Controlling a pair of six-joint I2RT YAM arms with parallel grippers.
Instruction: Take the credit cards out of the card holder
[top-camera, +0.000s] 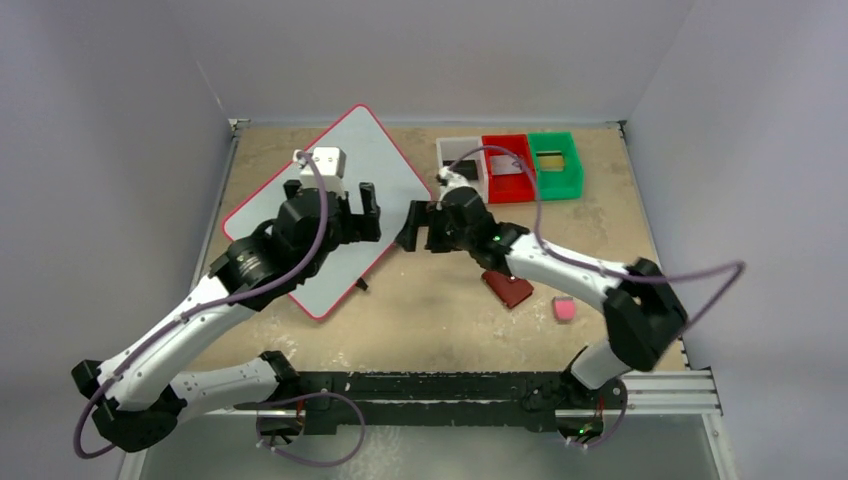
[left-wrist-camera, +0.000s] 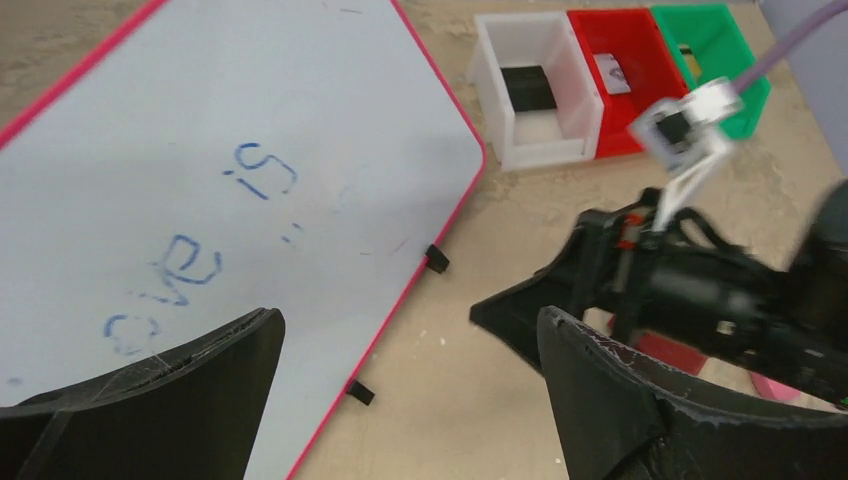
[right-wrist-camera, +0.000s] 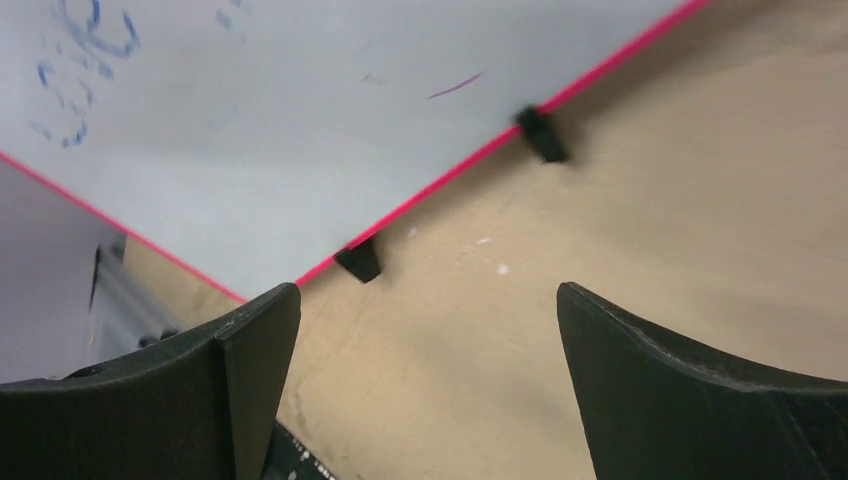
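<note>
The dark red card holder (top-camera: 508, 288) lies shut on the table, right of centre, under my right forearm. A sliver of it shows in the left wrist view (left-wrist-camera: 668, 352). A black card (left-wrist-camera: 527, 88) lies in the white bin (top-camera: 447, 152), a silver-grey card (left-wrist-camera: 612, 72) in the red bin (top-camera: 510, 190), and a gold card (top-camera: 550, 160) in the green bin (top-camera: 560, 188). My left gripper (top-camera: 365, 212) is open and empty over the whiteboard's right edge. My right gripper (top-camera: 420, 225) is open and empty, facing it, well left of the holder.
A pink-edged whiteboard (top-camera: 340, 190) with blue writing lies tilted at the left. A small pink block (top-camera: 564, 310) sits right of the holder. The three bins stand in a row at the back right. The two grippers are close together at mid-table.
</note>
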